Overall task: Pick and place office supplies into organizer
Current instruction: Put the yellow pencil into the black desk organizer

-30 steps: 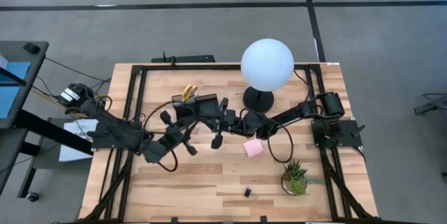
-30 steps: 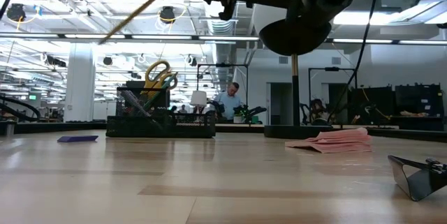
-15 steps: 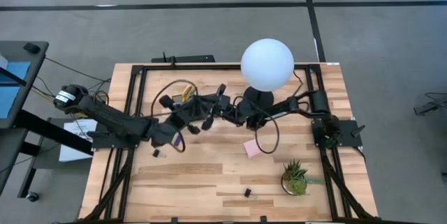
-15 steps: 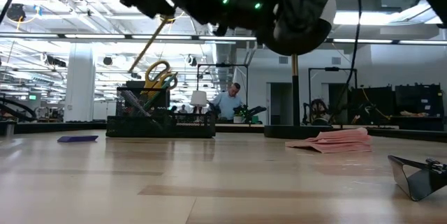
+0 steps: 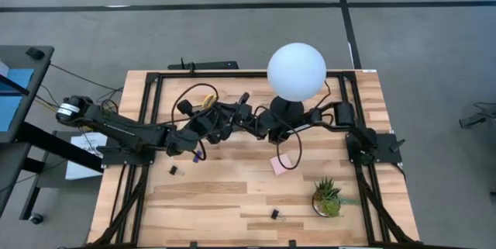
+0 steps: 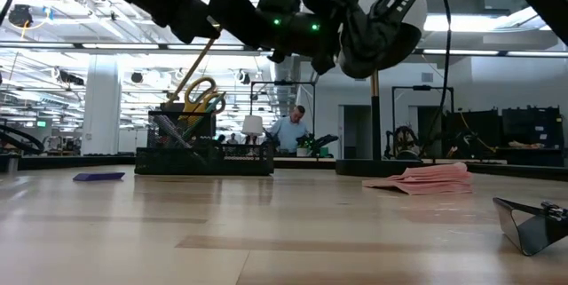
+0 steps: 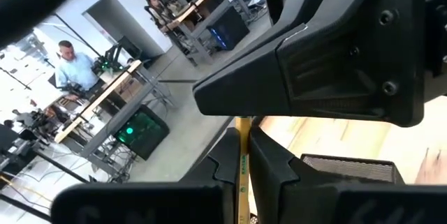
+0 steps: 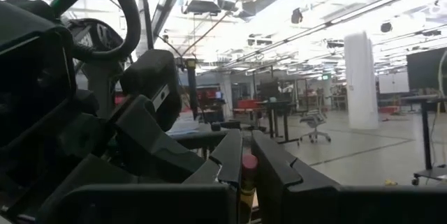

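Observation:
Both grippers meet over the black organizer (image 6: 206, 150) near the table's far edge, which the arms mostly hide in the high view. My left gripper (image 7: 242, 176) and my right gripper (image 8: 248, 176) are both shut on the yellow pencil (image 6: 195, 67). The pencil slants down toward the pen cup, where the yellow-handled scissors (image 6: 202, 94) stand. The pink sticky-note pad (image 5: 280, 164) lies flat on the table. A small purple piece (image 5: 196, 156) and two black clips (image 5: 173, 170) (image 5: 274, 213) lie loose on the wood. My left gripper pinches the pencil's shaft (image 7: 242, 155) between its two fingers, which lie across it. The pencil is lifted and slants down toward the pen cup. My right gripper pinches the pencil at its pink eraser end (image 8: 248, 162) between its two fingers; the left gripper stands close in front of it.
The white globe lamp (image 5: 296, 71) on its round black base (image 5: 287, 109) stands right beside my right gripper. A green potted plant (image 5: 328, 197) sits near the right front corner. A black frame runs round the table's edges. Bare wood lies toward the near edge.
Both grippers have moved from mid-table toward the far edge, over the organizer. The pencil, earlier high and slanting shallowly, has tipped steeper, and its lower end has come down by the pen cup. The left arm's move has uncovered a clip and the purple piece.

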Action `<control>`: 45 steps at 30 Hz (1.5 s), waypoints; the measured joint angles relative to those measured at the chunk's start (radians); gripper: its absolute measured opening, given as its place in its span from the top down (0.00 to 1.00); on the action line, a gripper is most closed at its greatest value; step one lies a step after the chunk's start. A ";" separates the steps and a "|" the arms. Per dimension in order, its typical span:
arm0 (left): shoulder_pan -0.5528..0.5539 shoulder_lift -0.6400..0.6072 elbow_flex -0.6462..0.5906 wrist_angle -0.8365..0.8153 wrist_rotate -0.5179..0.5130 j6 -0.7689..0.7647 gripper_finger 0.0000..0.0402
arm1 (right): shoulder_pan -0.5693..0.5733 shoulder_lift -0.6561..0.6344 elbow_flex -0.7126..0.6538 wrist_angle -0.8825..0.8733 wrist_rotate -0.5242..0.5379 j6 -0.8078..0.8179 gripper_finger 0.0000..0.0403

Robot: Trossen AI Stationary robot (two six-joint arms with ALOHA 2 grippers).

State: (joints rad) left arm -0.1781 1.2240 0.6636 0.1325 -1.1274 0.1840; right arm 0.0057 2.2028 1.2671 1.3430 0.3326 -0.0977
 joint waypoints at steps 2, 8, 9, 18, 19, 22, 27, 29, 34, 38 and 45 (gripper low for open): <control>0.005 0.000 0.000 -0.010 0.007 -0.011 0.98 | 0.000 0.000 0.000 -0.001 0.004 -0.004 0.97; 0.011 0.002 0.000 -0.110 0.020 -0.141 0.98 | 0.000 0.000 0.002 -0.056 0.019 -0.010 0.97; 0.015 0.002 0.000 -0.125 0.023 -0.177 0.97 | 0.000 0.000 0.002 -0.052 0.024 -0.022 0.97; 0.085 0.002 0.000 -0.259 0.136 -0.428 0.88 | -0.018 -0.003 0.005 -0.096 0.036 -0.017 0.97; 0.089 0.003 0.000 -0.278 0.142 -0.456 0.87 | -0.020 -0.003 0.005 -0.106 0.039 -0.011 0.97; 0.091 0.004 0.000 -0.304 0.133 -0.516 0.86 | -0.027 -0.003 0.006 -0.109 0.039 -0.007 0.97; 0.091 0.003 0.000 -0.302 0.141 -0.545 0.86 | -0.029 -0.004 0.006 -0.111 0.032 0.027 0.97; 0.087 0.003 0.000 -0.300 0.147 -0.549 0.86 | -0.032 -0.011 0.006 -0.147 0.029 0.079 0.97; 0.076 0.001 0.000 -0.331 0.128 -0.578 0.86 | -0.036 -0.013 0.029 -0.249 0.002 0.172 0.97; 0.075 -0.002 0.001 -0.412 0.135 -0.680 0.86 | -0.040 -0.013 0.050 -0.308 0.010 0.177 0.97; 0.078 0.000 0.002 -0.544 0.119 -0.801 0.86 | -0.037 -0.013 0.106 -0.410 -0.029 0.187 0.87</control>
State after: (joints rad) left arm -0.1001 1.2240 0.6655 -0.4115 -1.0081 -0.6171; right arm -0.0310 2.1895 1.3731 0.9326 0.3038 0.0889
